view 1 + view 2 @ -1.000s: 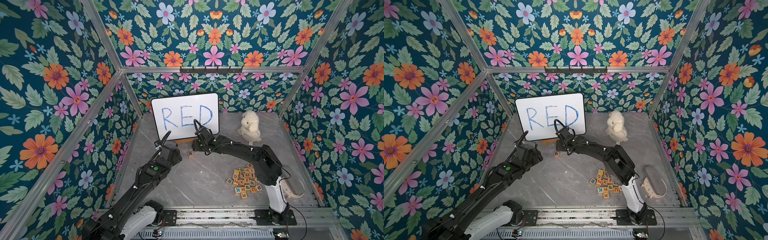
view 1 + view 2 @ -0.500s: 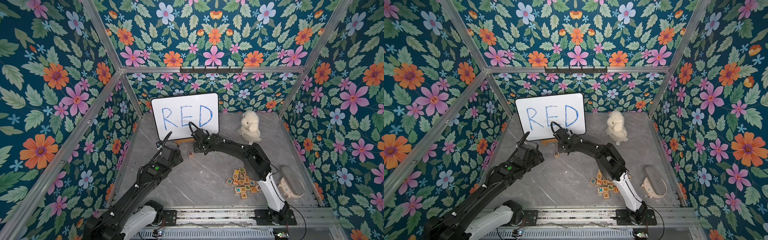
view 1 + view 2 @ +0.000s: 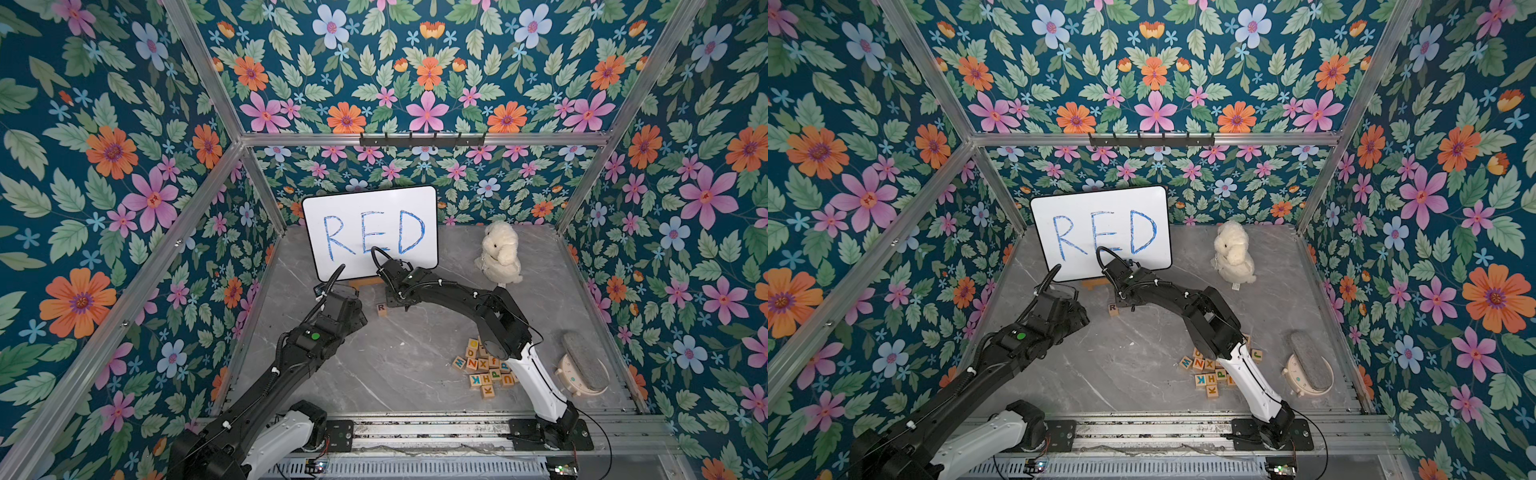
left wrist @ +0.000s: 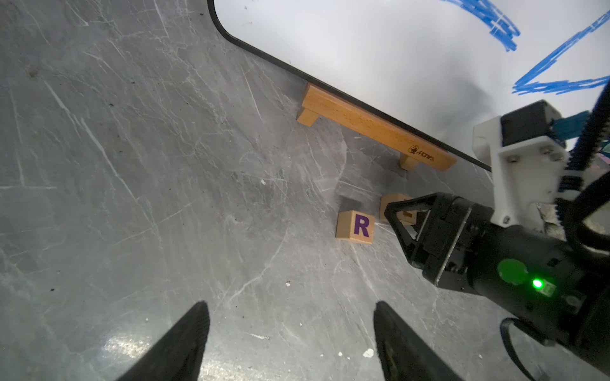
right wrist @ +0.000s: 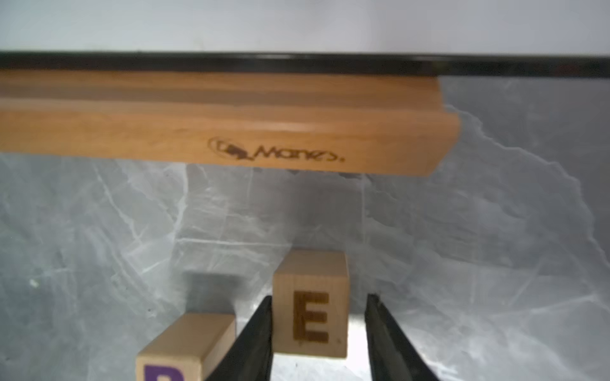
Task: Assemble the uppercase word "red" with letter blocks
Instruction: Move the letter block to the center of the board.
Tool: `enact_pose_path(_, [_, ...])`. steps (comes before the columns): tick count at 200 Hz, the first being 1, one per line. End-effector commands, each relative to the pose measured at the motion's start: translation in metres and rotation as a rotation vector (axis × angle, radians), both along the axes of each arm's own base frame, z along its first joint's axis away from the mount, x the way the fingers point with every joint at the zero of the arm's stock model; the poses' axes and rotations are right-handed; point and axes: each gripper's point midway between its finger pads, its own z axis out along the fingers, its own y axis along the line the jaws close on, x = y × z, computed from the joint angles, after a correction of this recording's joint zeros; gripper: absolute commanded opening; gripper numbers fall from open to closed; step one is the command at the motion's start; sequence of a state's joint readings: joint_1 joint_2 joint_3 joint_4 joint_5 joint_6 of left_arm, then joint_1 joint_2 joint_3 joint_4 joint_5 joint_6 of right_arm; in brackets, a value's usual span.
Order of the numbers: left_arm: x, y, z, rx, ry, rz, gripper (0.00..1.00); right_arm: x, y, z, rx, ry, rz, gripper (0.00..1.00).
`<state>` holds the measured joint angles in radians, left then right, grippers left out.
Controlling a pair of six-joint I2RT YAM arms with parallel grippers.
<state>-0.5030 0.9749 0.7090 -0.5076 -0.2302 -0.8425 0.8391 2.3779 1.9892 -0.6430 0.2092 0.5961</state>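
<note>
My right gripper (image 5: 318,297) is down near the table (image 3: 395,357) in front of the whiteboard (image 3: 370,230), its jaws set narrow around the E block (image 5: 310,306). One finger (image 5: 257,333) lies against the block's side, while a thin strip of table shows between the block and the other finger, so I am straddling it rather than clamping it. The E block looks to be resting on the table, just short of the wooden stand (image 5: 231,132) that carries the whiteboard. The R block (image 4: 355,227), purple letter showing, sits just beside it but apart from it, with that one finger standing in the gap between the two. My left gripper (image 4: 290,306) hovers back from both blocks, jaws wide and empty, only bare table between them. The loose blocks (image 3: 484,370) lie in a heap well apart from these two, beside my right arm's lower link, and a plush toy (image 3: 500,253) sits near the back wall beside the whiteboard.
</note>
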Motion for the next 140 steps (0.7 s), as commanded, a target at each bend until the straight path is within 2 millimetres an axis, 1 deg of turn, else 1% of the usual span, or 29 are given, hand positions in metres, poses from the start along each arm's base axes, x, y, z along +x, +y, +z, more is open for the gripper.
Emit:
enact_pose_path(1, [0.002, 0.001, 0.004, -0.01, -0.018, 0.015, 0.8, -0.004, -0.007, -0.001, -0.038, 0.008, -0.027, 0.42])
enact_pose_path(32, [0.002, 0.001, 0.001, -0.006, -0.015, 0.016, 0.8, -0.005, 0.001, 0.002, -0.03, -0.014, -0.003, 0.4])
enact_pose_path(75, [0.001, 0.001, 0.001, -0.012, -0.013, 0.016, 0.8, -0.008, 0.001, 0.004, -0.038, -0.007, -0.001, 0.36])
enact_pose_path(95, [0.001, 0.001, 0.0, -0.014, -0.01, 0.016, 0.8, -0.013, 0.003, 0.008, -0.037, -0.003, 0.007, 0.35])
enact_pose_path(140, [0.001, 0.001, -0.001, -0.014, -0.01, 0.014, 0.8, -0.031, 0.003, 0.005, -0.056, 0.021, 0.032, 0.35])
